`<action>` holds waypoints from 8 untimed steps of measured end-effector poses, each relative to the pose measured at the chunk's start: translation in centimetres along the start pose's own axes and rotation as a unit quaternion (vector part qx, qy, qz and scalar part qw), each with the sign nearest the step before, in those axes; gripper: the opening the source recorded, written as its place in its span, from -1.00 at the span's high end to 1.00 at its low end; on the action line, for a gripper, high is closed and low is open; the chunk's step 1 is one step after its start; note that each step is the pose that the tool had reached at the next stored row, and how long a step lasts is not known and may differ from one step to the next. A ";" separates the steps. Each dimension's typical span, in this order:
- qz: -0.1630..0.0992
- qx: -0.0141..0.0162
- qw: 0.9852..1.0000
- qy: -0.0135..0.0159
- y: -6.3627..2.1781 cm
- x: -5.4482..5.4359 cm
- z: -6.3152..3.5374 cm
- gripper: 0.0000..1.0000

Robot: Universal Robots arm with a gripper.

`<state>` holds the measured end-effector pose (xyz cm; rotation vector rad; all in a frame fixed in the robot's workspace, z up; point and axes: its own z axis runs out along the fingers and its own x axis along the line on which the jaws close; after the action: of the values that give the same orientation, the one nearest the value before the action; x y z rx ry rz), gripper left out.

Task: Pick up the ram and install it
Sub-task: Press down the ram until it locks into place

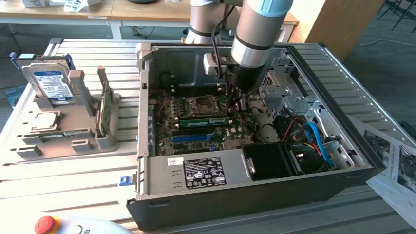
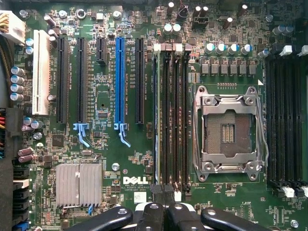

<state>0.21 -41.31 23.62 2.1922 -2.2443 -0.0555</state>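
One ram [image 1: 202, 122] stands slotted between blue slot [image 2: 119, 82] (long) and CPU socket [image 2: 227, 130].

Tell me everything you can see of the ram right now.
The ram is a long, thin green board with dark chips, standing on edge in the bank of black memory slots, between the CPU socket and the blue slot. It looks level and seated. The shut gripper hangs by one end; whether it touches cannot be told.
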 end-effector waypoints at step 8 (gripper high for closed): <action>0.000 0.000 1.000 0.000 -0.01 0.0 0.21 0.79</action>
<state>0.21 -41.31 23.41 2.1924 -2.2446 -0.0559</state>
